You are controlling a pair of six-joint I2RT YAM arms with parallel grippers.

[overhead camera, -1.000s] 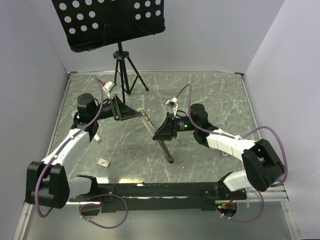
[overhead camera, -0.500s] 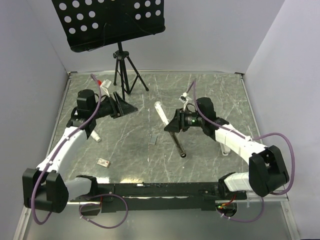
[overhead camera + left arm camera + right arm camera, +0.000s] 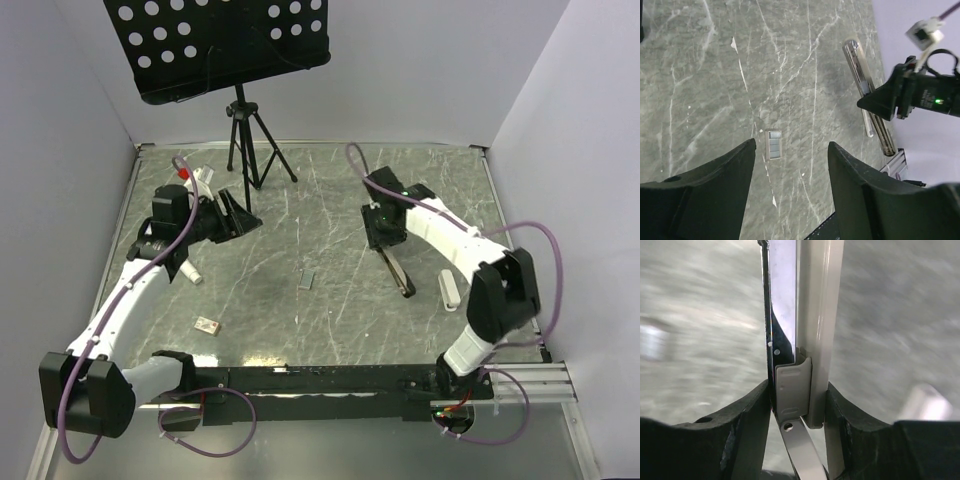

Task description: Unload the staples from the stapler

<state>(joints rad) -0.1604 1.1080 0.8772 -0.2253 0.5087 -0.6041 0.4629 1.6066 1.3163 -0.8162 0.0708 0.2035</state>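
The stapler (image 3: 398, 275) hangs low over the right middle of the table, its dark bar pointing toward the near edge. My right gripper (image 3: 385, 243) is shut on its far end. In the right wrist view the fingers (image 3: 752, 415) clamp the pale top and dark bar of the stapler (image 3: 815, 315) side by side, and a thin metal strip sticks out below. A short grey strip of staples (image 3: 306, 280) lies flat on the table's middle. It also shows just beyond my open left gripper (image 3: 792, 146) as staples (image 3: 774, 145). The left gripper (image 3: 243, 217) hovers at the far left, empty.
A black tripod stand (image 3: 244, 140) with a perforated plate stands at the back. A short white cylinder (image 3: 190, 270) and a small tan block (image 3: 207, 324) lie at the left. A small white oblong piece (image 3: 450, 290) lies right of the stapler.
The left gripper has opened and drawn back to the left, away from the stapler. The staples now lie on the table. The right arm has swung the stapler rightward and turned it.
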